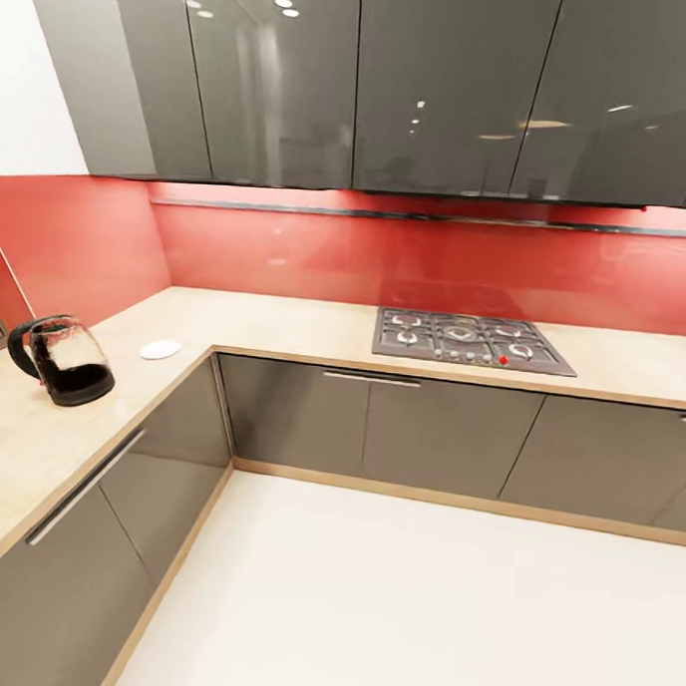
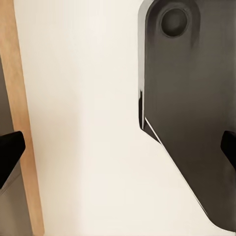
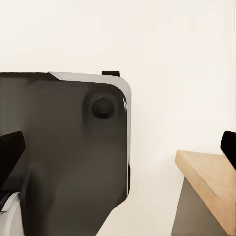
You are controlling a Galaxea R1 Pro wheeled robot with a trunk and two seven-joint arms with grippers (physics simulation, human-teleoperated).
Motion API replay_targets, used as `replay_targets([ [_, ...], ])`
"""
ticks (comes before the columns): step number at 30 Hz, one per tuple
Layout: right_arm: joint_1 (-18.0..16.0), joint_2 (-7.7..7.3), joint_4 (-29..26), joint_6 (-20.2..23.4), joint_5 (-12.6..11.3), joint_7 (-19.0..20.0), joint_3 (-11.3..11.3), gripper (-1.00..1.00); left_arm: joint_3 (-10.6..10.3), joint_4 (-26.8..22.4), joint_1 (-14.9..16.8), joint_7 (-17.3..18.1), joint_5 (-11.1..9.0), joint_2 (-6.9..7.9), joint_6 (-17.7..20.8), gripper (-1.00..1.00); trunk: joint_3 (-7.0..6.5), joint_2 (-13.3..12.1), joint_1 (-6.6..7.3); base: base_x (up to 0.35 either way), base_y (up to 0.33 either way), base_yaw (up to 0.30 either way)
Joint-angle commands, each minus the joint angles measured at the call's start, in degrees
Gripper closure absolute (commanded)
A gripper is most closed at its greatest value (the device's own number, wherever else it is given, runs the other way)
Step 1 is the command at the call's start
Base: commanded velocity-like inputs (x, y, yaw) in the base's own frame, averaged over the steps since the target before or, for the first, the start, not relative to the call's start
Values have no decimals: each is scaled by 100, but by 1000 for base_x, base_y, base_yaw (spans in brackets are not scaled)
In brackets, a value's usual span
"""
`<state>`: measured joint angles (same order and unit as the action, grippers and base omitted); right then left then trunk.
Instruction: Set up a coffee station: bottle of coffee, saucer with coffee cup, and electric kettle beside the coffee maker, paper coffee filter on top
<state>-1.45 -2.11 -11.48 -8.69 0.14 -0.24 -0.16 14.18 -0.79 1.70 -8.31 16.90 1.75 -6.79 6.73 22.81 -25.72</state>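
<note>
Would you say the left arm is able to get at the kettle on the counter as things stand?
Probably not yet. The kettle stands clear on the counter, near the saucer, but the left gripper hangs open over the floor by the base, so the arm must rise first.

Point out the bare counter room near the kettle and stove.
Bare kitchen countertop runs from the saucer round the corner to the gas hob, and again beyond the hob. Tightest spot: between the electric kettle and saucer, which stand apart.
</note>
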Motion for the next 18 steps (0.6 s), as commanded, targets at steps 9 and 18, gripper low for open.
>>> replay_targets([
  [9, -5, 0, 5, -19, -1, -2, 5, -100, 62, 9, 6, -21, 59, 0, -24, -100, 11, 10, -6, 315, -135, 0],
  [18, -5, 0, 5, -19, -2, -2, 6, -100, 67, 9, 6, -21, 59, 0, -24, -100, 11, 10, -6, 315, -134, 0],
])
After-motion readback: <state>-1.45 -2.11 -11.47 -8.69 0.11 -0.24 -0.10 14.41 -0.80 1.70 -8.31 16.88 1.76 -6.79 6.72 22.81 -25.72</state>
